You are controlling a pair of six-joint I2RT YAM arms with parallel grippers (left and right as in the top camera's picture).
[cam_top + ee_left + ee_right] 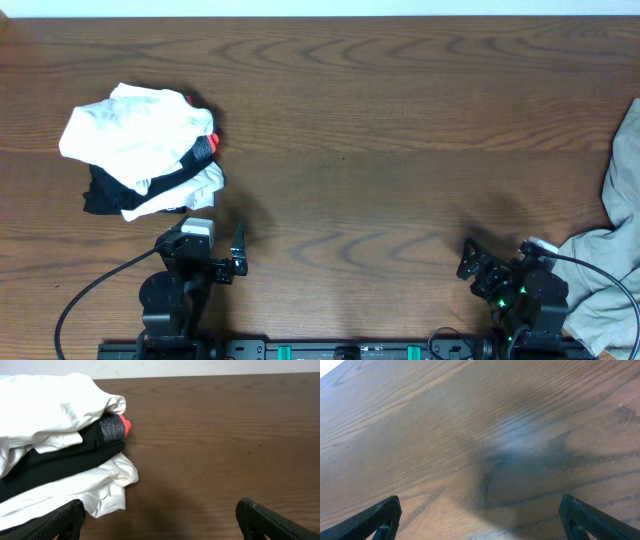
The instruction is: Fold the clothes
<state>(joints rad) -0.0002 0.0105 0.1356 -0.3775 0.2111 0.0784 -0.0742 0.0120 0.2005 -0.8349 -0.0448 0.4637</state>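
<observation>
A stack of folded clothes (140,150), white on top, black and grey with a red edge in the middle, white below, lies at the left of the table. It also shows in the left wrist view (60,445). A loose grey-beige garment (610,270) lies crumpled at the right edge. My left gripper (215,250) is open and empty just in front of the stack; its jaws (160,520) frame bare wood beside the stack's white corner. My right gripper (475,262) is open and empty over bare wood (480,515), left of the grey-beige garment.
The wooden table (380,120) stretches between the stack and the loose garment. The arm bases and cables sit along the front edge (340,350).
</observation>
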